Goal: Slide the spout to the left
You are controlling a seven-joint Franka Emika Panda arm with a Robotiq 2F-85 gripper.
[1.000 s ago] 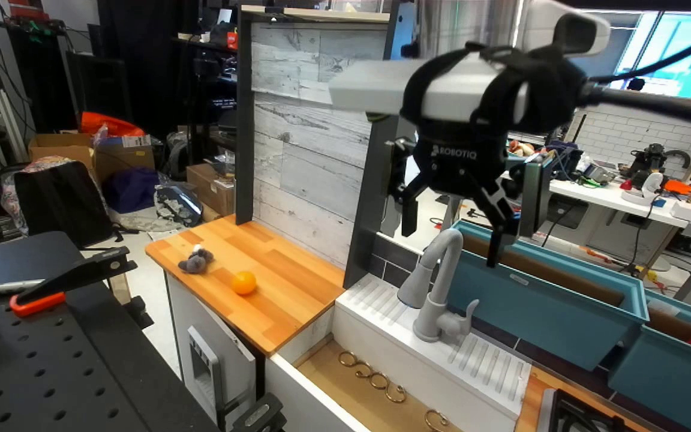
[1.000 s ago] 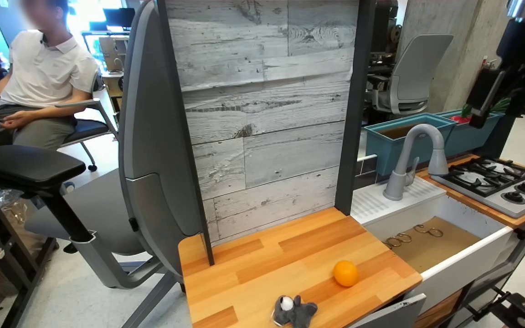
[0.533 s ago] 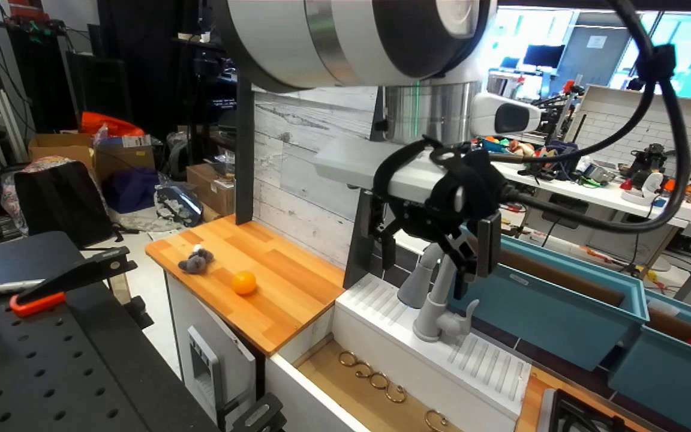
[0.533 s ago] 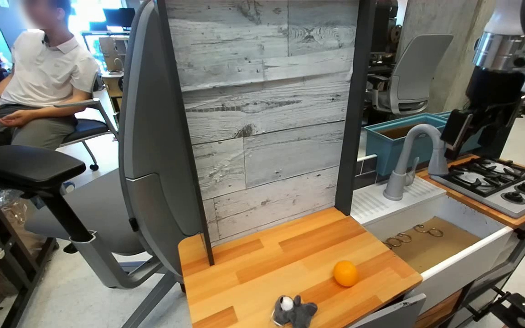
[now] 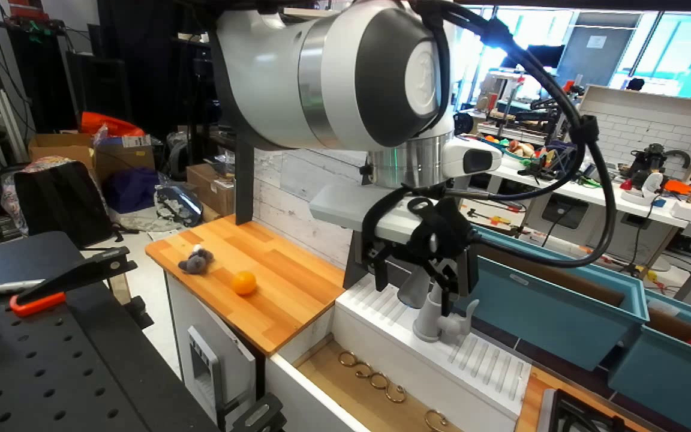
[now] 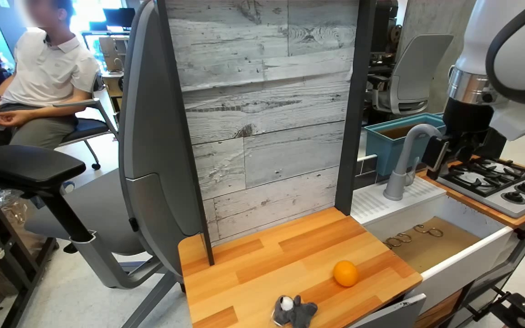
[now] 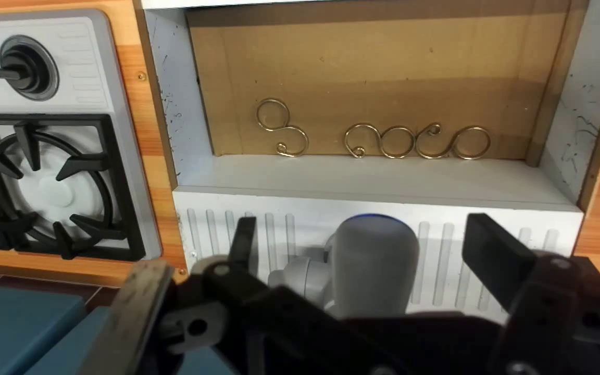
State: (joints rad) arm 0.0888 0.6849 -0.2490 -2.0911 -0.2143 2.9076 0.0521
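Observation:
The grey spout stands on the white sink ledge. Its curved arm bends over toward the sink basin, and its top is partly hidden by the gripper in one exterior view. In the wrist view the spout's head lies between the two fingers, with space on both sides. My gripper is open, points down and is lowered around the spout's head. It shows in the wrist view with the fingers wide apart and apart from the head. In an exterior view one finger hides the spout's head.
The sink basin holds curled metal hooks. Teal planters stand close behind the spout. A stove lies beside the sink. A dark post edges the plank panel. An orange ball and grey toy lie on the wooden counter.
My gripper has come down from above the spout to around its head, moving left in an exterior view. The fingers stay open. The spout has not visibly moved.

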